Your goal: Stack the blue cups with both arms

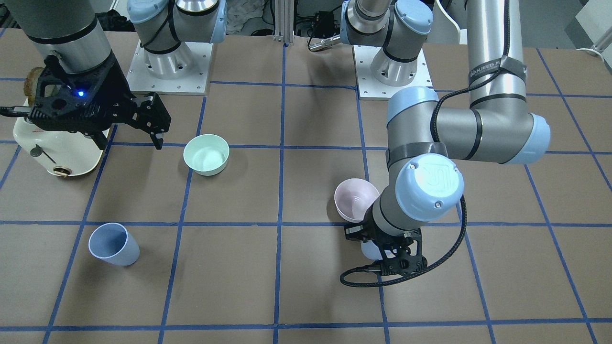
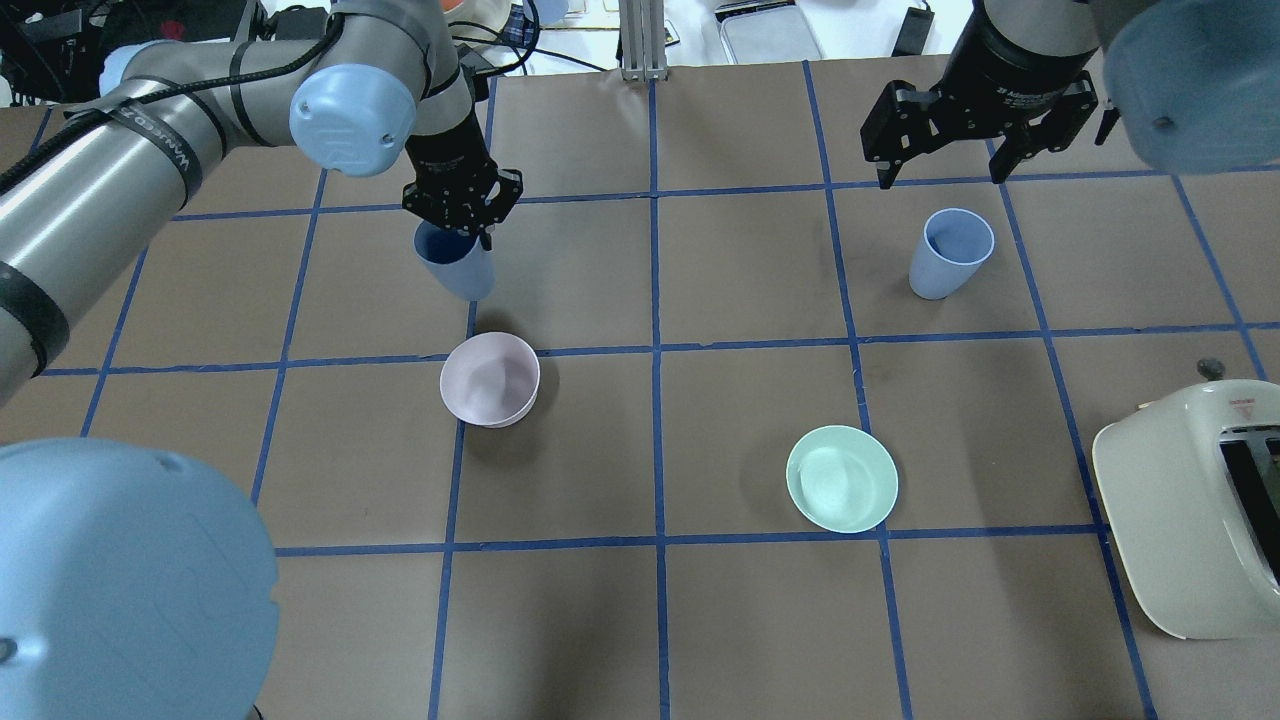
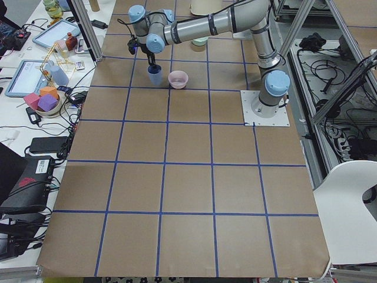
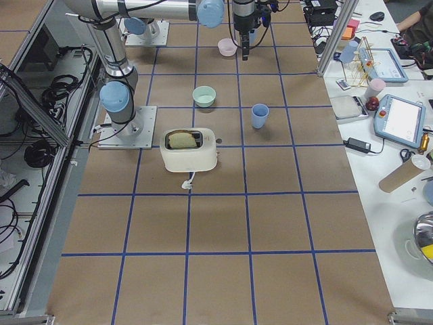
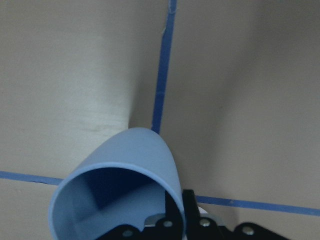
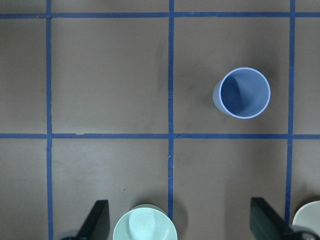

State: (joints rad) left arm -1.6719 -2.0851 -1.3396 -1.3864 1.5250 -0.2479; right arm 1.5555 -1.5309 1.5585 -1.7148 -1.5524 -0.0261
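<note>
**Blue cups [image 2: 950, 255], two small matte pale-blue plastic tumblers, are well apart toward the far edge**

Nearest the robot's edge, a cream plastic toaster [image 2: 1180, 520] sits at the near right corner of the brown table taped in a blue grid [image 2: 650, 620], out of the working path. Further in, a round mint-green bowl [image 2: 842, 478] and a round pale-pink bowl [image 2: 490, 380] stand mouth-up. Neither belongs to the stack, but the pink one lies just on the near side of the left arm's work.

Beyond it, toward the far left, the left gripper [image 2: 463, 222] points down with its pincer pinched on the rim wall of the held cup [image 2: 458, 270]. That grip leaves the tapered base free to drop into another cup. This cup has left the table.

Toward the far right, the free cup [image 2: 950, 255] stands upright with its mouth open, fit to receive the other. Nearer in, the right gripper [image 2: 942, 170] hovers with its pincer spread wide and empty. It is short of the cup rather than over it, probably placed to steady it.
</note>
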